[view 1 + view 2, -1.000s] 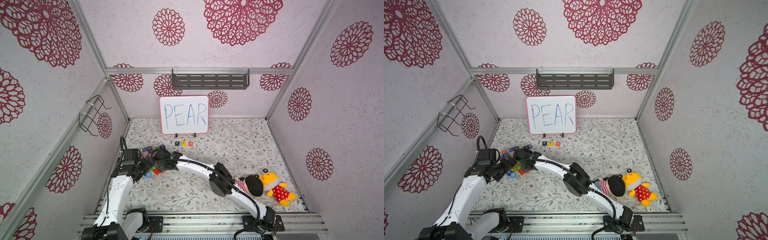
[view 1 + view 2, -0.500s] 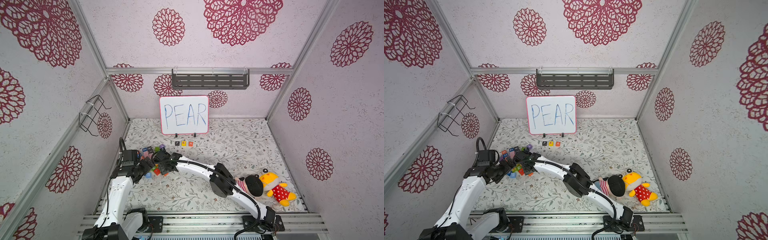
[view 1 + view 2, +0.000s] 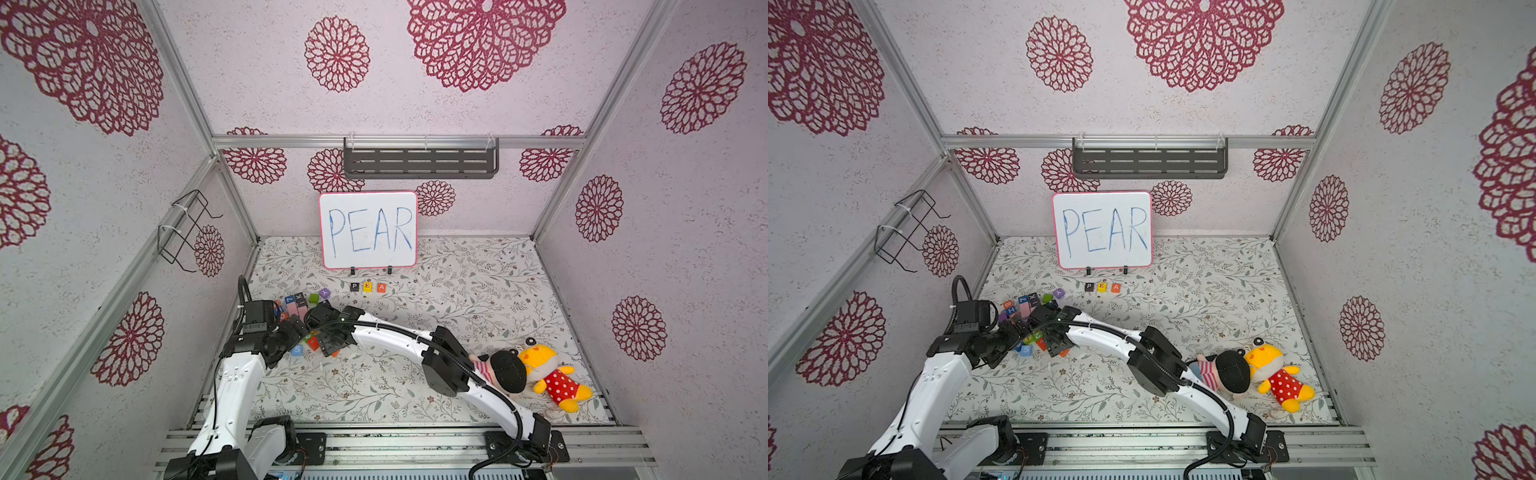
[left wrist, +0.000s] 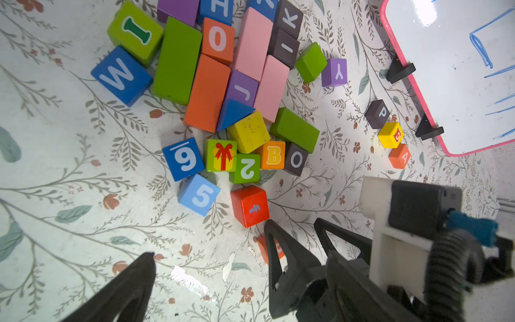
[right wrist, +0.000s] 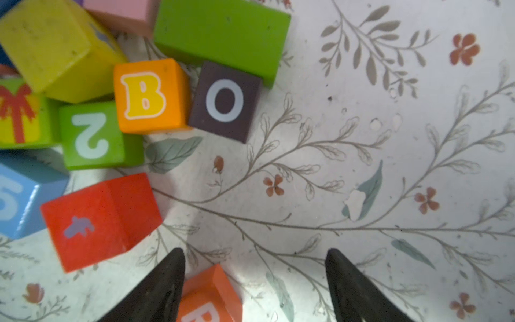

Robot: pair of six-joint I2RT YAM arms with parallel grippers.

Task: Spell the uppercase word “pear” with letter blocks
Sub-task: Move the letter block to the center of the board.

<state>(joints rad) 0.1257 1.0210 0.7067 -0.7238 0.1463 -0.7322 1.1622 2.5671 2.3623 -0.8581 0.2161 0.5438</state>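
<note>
Against the back wall a whiteboard (image 3: 368, 230) reads PEAR in blue, and just in front of its feet three small cubes sit in a row on the flowered counter (image 3: 457, 299): the P block (image 3: 354, 286), the E block (image 3: 367, 286) and the A block (image 3: 381, 287), close together with a free spot after the A. The R block (image 5: 207, 298) is well away from them, lying on the counter at the near edge of the heap of coloured blocks (image 4: 211, 83) by the left wall. Its letter is cut off at the picture's edge. The right tool (image 5: 254, 252) is released and set low over it. One finger (image 5: 167, 281) is right beside the cube and the other stands clearly apart, so nothing is gripped. The left tool (image 3: 296, 326) hovers just beside it over the same heap, spread wide and holding nothing. Two plush toys (image 3: 552, 374) lie at the right side of the counter.
</note>
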